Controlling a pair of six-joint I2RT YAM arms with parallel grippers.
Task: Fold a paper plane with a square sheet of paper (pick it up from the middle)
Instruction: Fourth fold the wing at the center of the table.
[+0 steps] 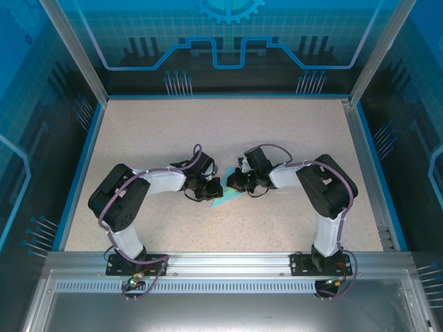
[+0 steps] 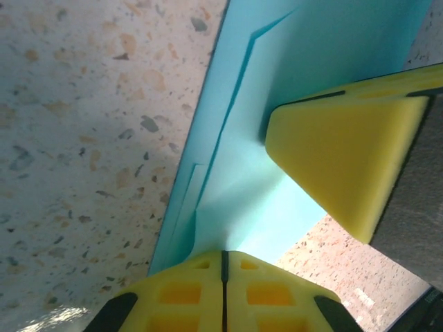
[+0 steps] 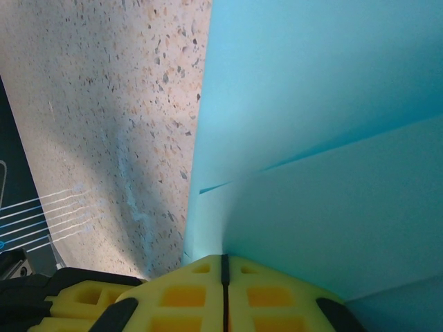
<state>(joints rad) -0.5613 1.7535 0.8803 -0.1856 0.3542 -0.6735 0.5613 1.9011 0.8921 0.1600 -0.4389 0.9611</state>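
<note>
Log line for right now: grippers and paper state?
left gripper: shut on paper | right gripper: shut on paper | paper: folded layers showing, pinched from both sides

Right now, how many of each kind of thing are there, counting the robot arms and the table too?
1 folded light-blue paper sheet
2 black-and-white robot arms, left and right
1 speckled beige table
Total: 4

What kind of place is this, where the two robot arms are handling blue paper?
Probably a robot lab work cell: a speckled table boxed in by a metal frame and blue printed panels, with the left arm and right arm bolted to a rail at its near edge.
</note>
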